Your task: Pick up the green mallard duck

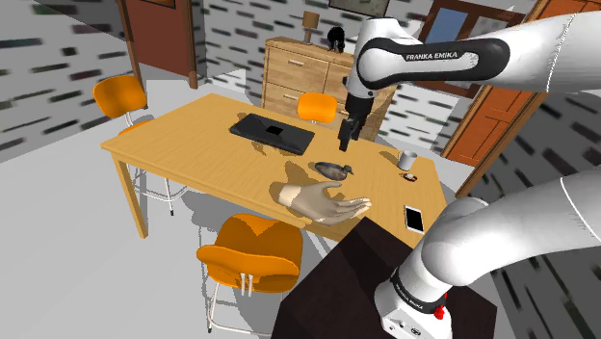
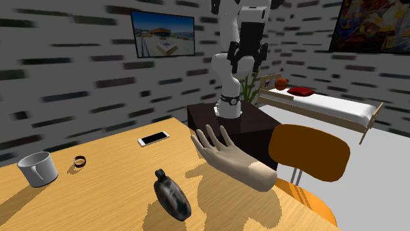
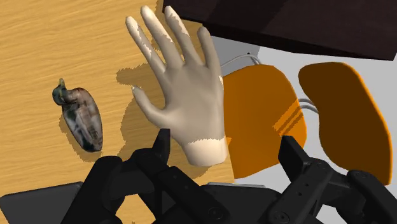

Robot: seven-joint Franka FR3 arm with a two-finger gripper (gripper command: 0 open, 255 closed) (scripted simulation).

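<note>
Overhead and empty, my black two-finger claw hangs well above the light wooden table. Its fingers are spread wide, with nothing between them and nothing touching either pad.

The step in hand, as I judge it, is the approach; the pick itself has not begun. The small dark duck figure with the greenish head lies on the tabletop, untouched, well below me and off to one side of my gap.

Beneath that gap lies the wrist end of a pale mannequin hand, flat on the table with its fingers splayed. Past it are the table's edge and an orange chair seat. The duck rests near the mannequin hand, on the side away from the chair, and apart from it.

The next move, by my reckoning, calls for a sideways shift across the mannequin hand until the duck's body sits centred under my fingers. A turn of the wrist should follow, so the pads face its narrow flanks rather than head and tail, and then a straight descent. My present spread looks ample for that body.

One hazard is the mannequin's thumb, which points toward the duck. A finger coming down on that side could catch it and nudge both pieces.
</note>
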